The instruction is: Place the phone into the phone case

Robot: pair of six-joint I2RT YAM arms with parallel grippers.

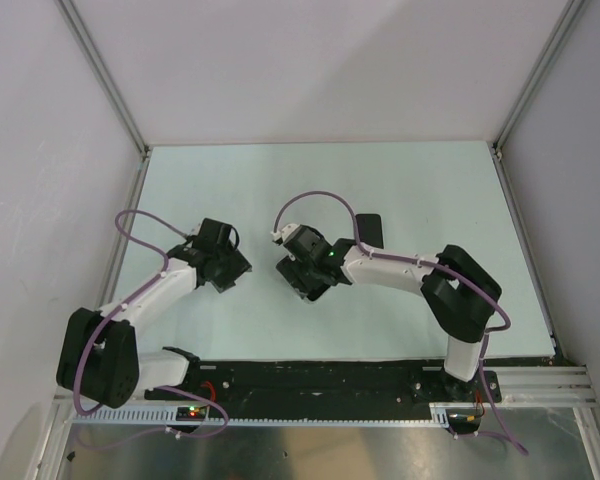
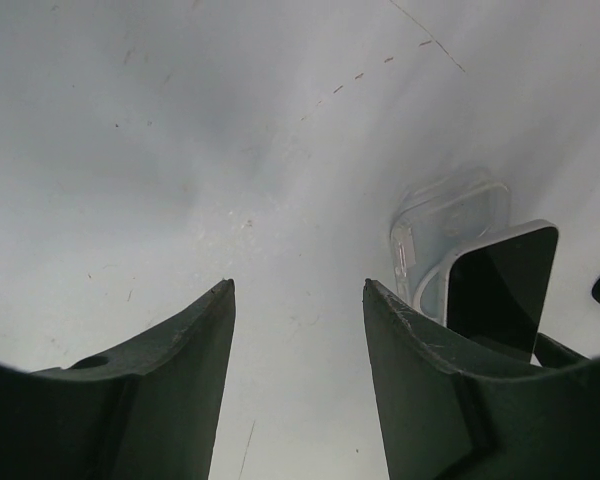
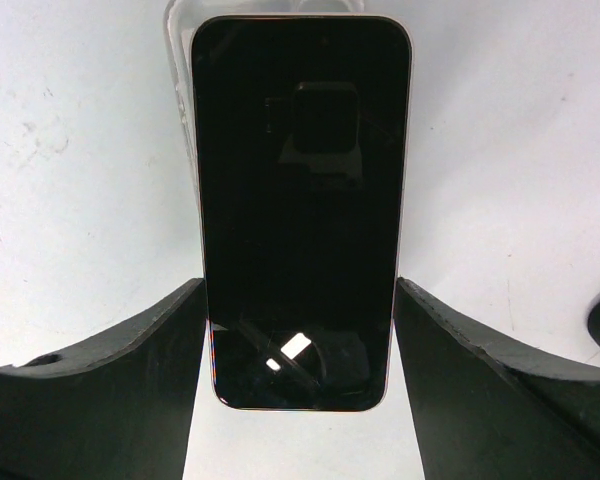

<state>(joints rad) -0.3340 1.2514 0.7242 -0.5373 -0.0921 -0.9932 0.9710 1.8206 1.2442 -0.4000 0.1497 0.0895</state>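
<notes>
Phone (image 3: 300, 200) is screen-up between the two fingers of the right gripper (image 3: 298, 285). The fingers press on both long edges near its lower end, so the jaws are clamped on it. Glossy dark glass, pale rim round the edge, one bright reflection low on the screen.

Phone case (image 2: 445, 215) is clear and lies on the table (image 1: 430, 190) at the phone's far end, partly beneath it. In the right wrist view only a see-through strip shows along the phone's upper left edge.

In the left wrist view the phone sits tilted, one end raised over the case, the two overlapping. Cannot tell whether they touch. The phone is not seated in the shell.

Left gripper (image 2: 298, 290) has its fingers spread apart with bare table between them and holds nothing. Phone and case lie off to its right, near but clear of its fingers.

In the top view both grippers are near the middle of the table, facing each other across a gap. The right wrist hides phone and case from above.

Dark flat rectangle (image 1: 368, 228) lies on the table beyond the right forearm. Cannot tell what it is.
</notes>
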